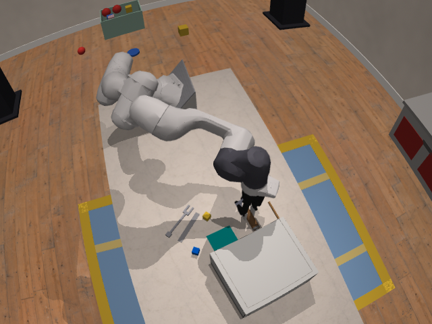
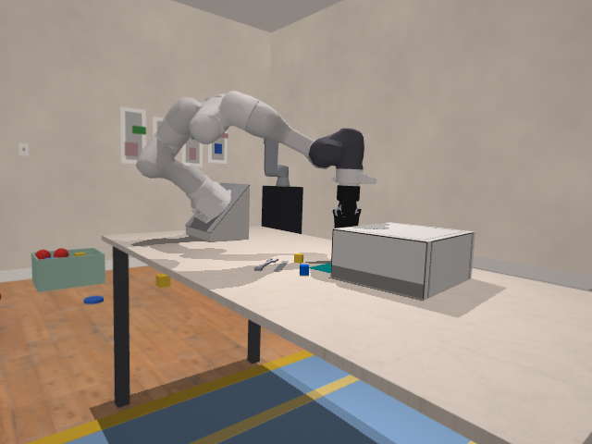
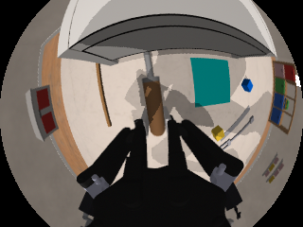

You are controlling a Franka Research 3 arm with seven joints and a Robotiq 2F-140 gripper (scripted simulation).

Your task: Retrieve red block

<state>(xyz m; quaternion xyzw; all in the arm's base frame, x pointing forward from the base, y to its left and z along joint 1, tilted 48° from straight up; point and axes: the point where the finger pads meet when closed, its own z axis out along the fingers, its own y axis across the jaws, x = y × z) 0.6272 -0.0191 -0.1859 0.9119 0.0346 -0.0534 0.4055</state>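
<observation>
The white cabinet (image 1: 263,263) stands on the table, and it also shows in the wrist view (image 3: 161,19). The red block is not visible in any view. The teal square (image 1: 221,237) lies on the table against the cabinet's left corner; it also shows in the wrist view (image 3: 210,81). My gripper (image 1: 249,217) hangs just behind the cabinet's far edge. It is shut on a brown-handled tool (image 3: 154,110), whose grey metal shaft points at the gap under the cabinet. The tool's tip is hidden in the cabinet's shadow.
A thin wooden stick (image 1: 273,210) lies by the cabinet's far right corner. A grey forked tool (image 1: 179,220), a yellow cube (image 1: 206,216) and a blue cube (image 1: 196,250) lie left of the teal square. The arm's grey base wedge (image 1: 181,87) stands at the table's far end.
</observation>
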